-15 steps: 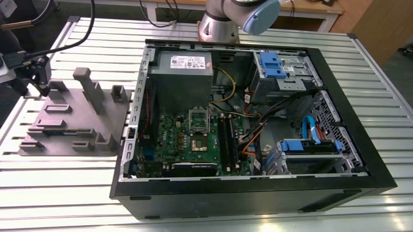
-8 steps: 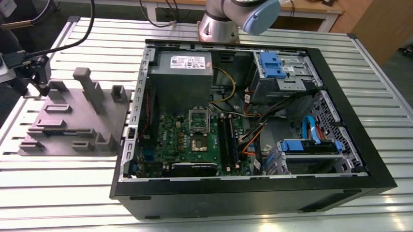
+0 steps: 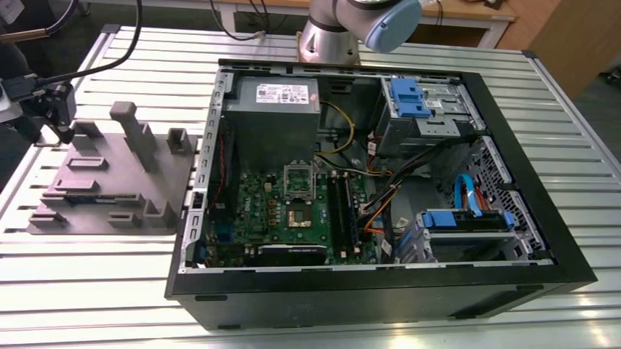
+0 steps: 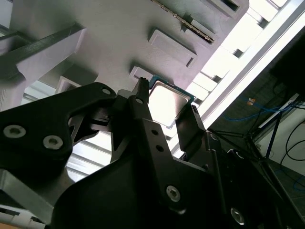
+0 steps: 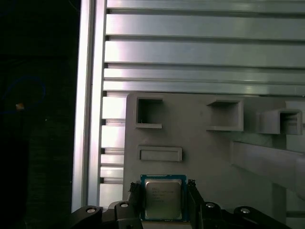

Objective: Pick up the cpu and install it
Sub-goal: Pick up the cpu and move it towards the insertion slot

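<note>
We see the gripper [image 5: 163,193] closed on the cpu [image 5: 163,204] by opposite edges, near the fixture block's [image 5: 214,152] rim, likely to keep it level.

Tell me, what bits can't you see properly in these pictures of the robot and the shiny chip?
- Second wrist view: the gripper covers part of the cpu.
- First wrist view: the grey fixture block is cut off by the picture's edge.
- Exterior view: the socket in the computer is too small to tell what is inside it.
- Exterior view: the arm is cut off by the picture's top edge.
</note>
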Robot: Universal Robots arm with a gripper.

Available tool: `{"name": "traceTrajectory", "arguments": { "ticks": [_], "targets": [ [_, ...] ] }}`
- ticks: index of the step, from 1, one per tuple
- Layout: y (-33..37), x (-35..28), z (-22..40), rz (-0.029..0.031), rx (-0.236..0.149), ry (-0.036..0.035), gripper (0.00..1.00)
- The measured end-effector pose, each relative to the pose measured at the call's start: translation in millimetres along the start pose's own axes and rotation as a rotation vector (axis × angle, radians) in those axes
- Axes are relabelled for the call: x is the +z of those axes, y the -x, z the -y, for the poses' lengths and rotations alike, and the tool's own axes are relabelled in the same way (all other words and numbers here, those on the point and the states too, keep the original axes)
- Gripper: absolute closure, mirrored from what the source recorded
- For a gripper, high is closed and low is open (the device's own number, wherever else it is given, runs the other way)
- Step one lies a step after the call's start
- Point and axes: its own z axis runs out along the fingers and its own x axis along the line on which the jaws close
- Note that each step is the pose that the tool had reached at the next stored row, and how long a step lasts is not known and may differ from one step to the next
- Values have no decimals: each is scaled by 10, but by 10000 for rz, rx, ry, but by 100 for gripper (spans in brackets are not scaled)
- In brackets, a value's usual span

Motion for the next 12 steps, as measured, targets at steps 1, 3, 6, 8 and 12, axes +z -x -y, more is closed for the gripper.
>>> {"name": "traceTrajectory", "arguments": {
  "ticks": [1,3,6,8,12],
  "targets": [
    [0,-3,-1,-1,1,-1,53],
    [0,-6,-1,1,0,-2,53],
    [0,-11,-1,0,0,-2,53],
    [0,-16,-2,-1,1,-3,53],
    [0,-22,-2,0,1,-2,53]
  ]
}}
